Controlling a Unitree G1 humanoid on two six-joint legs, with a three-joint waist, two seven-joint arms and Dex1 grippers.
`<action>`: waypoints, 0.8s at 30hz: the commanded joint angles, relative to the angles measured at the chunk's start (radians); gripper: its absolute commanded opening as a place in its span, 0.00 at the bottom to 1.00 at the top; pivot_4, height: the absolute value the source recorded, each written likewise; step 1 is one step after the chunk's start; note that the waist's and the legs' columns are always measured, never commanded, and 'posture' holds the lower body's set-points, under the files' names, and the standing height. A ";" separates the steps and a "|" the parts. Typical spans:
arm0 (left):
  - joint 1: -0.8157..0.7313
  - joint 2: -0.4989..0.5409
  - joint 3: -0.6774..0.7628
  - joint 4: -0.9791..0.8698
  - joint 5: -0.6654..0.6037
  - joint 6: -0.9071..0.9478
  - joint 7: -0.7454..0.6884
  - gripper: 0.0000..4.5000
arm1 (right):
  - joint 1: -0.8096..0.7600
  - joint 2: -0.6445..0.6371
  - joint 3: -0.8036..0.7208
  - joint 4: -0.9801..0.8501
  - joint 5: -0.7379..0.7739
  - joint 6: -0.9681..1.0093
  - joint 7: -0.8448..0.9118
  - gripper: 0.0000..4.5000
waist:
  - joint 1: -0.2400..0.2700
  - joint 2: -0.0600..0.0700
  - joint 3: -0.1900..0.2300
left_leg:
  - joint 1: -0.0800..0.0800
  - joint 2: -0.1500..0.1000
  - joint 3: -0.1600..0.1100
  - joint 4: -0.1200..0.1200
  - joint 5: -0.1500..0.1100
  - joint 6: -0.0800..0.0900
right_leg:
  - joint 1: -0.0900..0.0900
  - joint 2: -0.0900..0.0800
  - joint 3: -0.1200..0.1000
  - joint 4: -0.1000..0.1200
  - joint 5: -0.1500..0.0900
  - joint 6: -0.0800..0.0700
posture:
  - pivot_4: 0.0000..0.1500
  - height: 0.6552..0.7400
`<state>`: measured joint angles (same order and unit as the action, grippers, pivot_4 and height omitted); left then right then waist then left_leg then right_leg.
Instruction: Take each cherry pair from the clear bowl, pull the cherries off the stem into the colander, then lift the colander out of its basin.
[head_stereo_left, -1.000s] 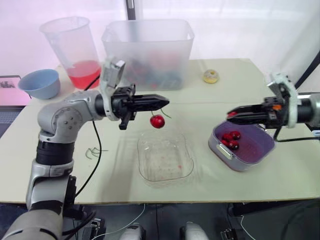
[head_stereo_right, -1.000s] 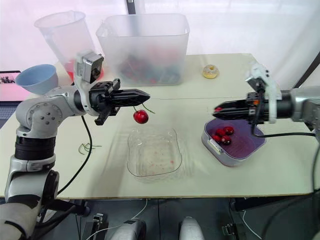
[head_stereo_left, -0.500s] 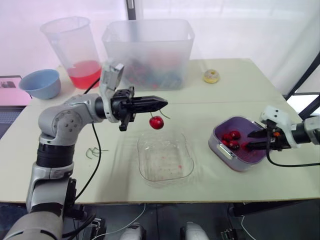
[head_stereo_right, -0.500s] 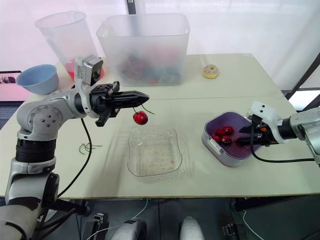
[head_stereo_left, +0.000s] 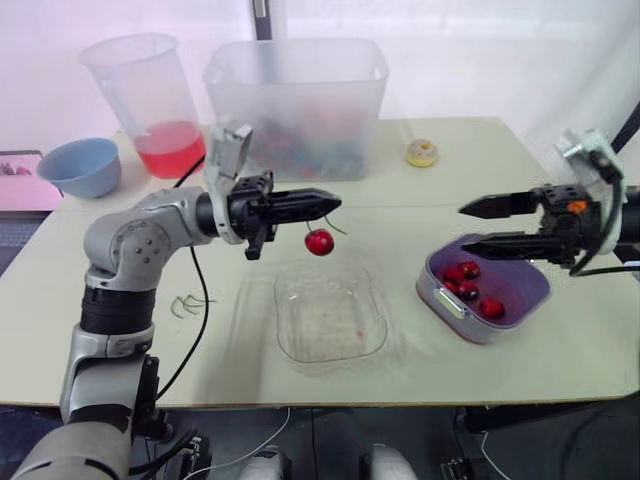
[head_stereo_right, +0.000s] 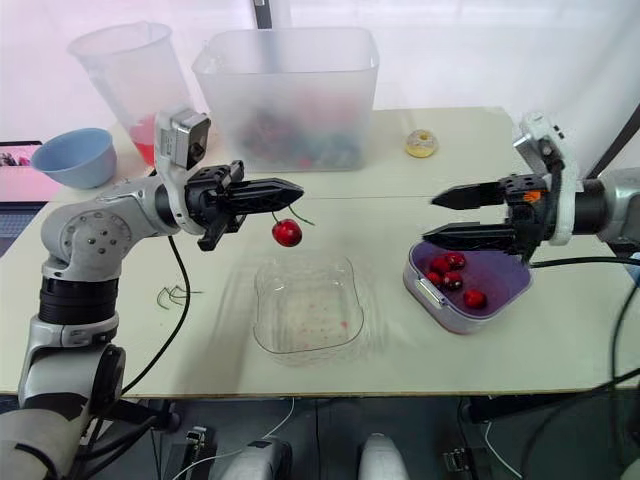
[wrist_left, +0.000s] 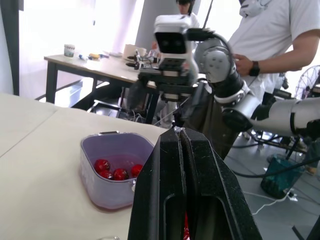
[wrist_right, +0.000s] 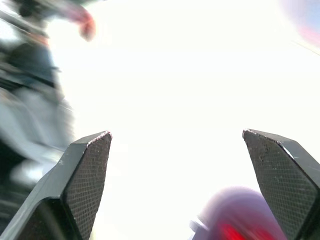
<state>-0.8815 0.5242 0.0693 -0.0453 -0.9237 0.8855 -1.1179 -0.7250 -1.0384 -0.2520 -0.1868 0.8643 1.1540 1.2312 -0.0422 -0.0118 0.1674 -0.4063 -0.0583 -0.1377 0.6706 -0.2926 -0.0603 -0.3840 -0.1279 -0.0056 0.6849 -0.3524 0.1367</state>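
Note:
My left gripper (head_stereo_left: 334, 203) is shut on a thin stem, and one red cherry (head_stereo_left: 319, 242) hangs from it above the far edge of the clear bowl (head_stereo_left: 330, 312). No cherries lie in the bowl. To the right stands the purple colander in its basin (head_stereo_left: 520, 292), holding several loose cherries (head_stereo_left: 468, 290). My right gripper (head_stereo_left: 465, 226) hovers over its left rim, open wide with nothing between its fingers (wrist_right: 87, 175). In the left wrist view the shut fingers (wrist_left: 182, 190) point toward the colander (wrist_left: 115, 170).
A large clear tub (head_stereo_left: 296, 90), a pitcher with red liquid (head_stereo_left: 150, 100) and a blue bowl (head_stereo_left: 80, 165) line the table's back left. A small yellow ring (head_stereo_left: 422, 152) lies at the back right. Green stems (head_stereo_left: 185, 302) lie left of the bowl. A person (wrist_left: 270, 30) stands beyond the table.
My right gripper, which held a cherry, dipped into the colander, opened and rose again; one more cherry now lies at the colander's front. The left arm with its hanging cherry barely moved.

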 joint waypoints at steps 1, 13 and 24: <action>-0.031 -0.009 0.028 -0.028 -0.030 -0.001 0.008 0.00 | -0.033 0.125 -0.004 -0.106 0.100 0.058 -0.164 0.99 | 0.000 0.000 0.000 | 0.000 0.000 0.000 0.001 0.000 0.000 | 0.000 0.000 0.000 0.000 0.000 0.000 | 1.00 1.00; -0.035 -0.026 0.023 -0.051 -0.051 0.017 0.037 0.00 | -0.082 0.490 0.109 -0.152 0.141 0.018 -0.463 0.99 | -0.002 0.000 0.000 | -0.002 0.000 -0.003 0.006 0.000 0.000 | -0.001 -0.001 0.000 0.003 0.000 0.000 | 1.00 1.00; -0.037 -0.022 0.012 -0.046 -0.041 0.008 0.024 0.00 | -0.100 0.573 0.147 -0.135 0.216 0.032 -0.528 0.99 | -0.005 0.000 0.000 | -0.002 -0.001 -0.003 0.006 0.000 0.001 | -0.001 0.000 0.000 0.003 0.000 0.000 | 1.00 1.00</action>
<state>-0.8968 0.4937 0.0700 -0.0626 -0.9595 0.9065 -1.0842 -0.8080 -0.4714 -0.0998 -0.3077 1.0543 1.1931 0.7080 -0.0474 -0.0115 0.1673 -0.4080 -0.0589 -0.1410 0.6763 -0.2929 -0.0598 -0.3850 -0.1281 -0.0055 0.6880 -0.3524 0.1367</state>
